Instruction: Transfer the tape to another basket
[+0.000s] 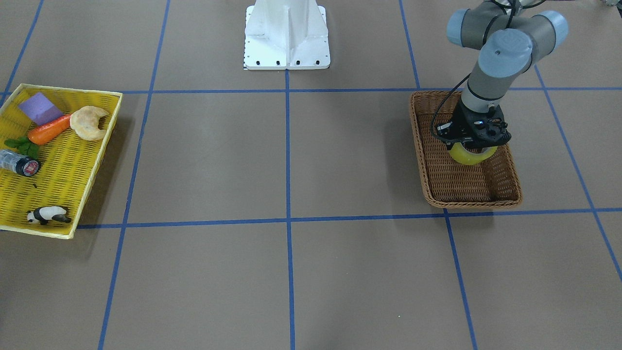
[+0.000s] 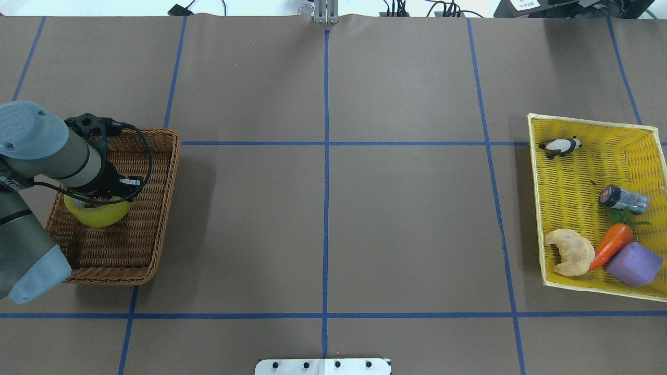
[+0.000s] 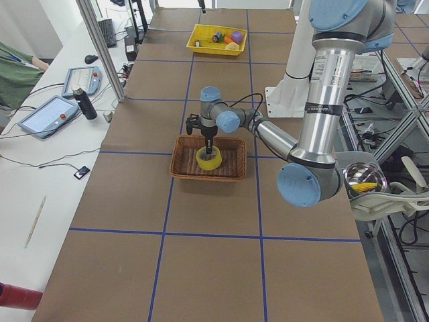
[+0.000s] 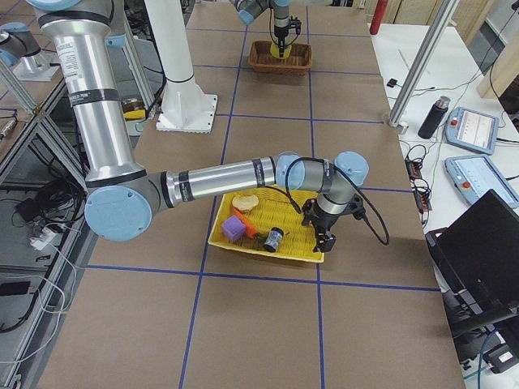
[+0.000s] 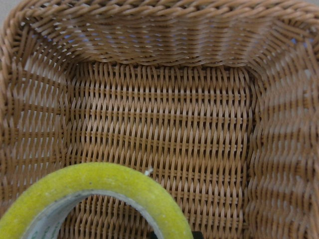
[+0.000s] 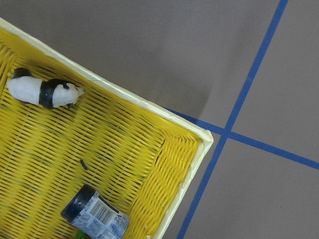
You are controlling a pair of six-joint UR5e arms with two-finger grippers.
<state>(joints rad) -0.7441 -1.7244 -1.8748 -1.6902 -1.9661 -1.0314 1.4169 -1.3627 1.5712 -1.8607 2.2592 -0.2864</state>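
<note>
The left gripper [image 1: 474, 146] points straight down into the basket [image 1: 466, 200] with its jaws closed on the wall of the tape [image 1: 474, 156], one jaw inside the roll's hole and the other outside (the side view from the robot's left shows this best, since from above the wrist hides the jaws). The yellow roll hangs tilted just under the wrist, near the middle of the basket and a little toward the side nearest the table's end. The left wrist view shows its rim close up at the bottom, with the woven floor beyond. I cannot tell whether its lowest edge touches the floor. The brown wicker basket sits flat on the table [image 1: 291, 160], close to a crossing of the blue lines [image 1: 287, 146], on the robot's left side.

The right gripper [image 4: 324, 235] hangs at a corner of the yellow tray [image 2: 589, 121], well apart from the basket at the other end of the table. It shows only from the side, but its jaws stand wide apart and it holds nothing. In the tray lie a toy panda [image 2: 560, 147] near the far end, a small bottle [image 2: 622, 199] on its side near the middle, and at the near end a carrot [image 2: 609, 246] between a croissant [image 2: 570, 252] and a purple block [image 2: 633, 263].
</note>
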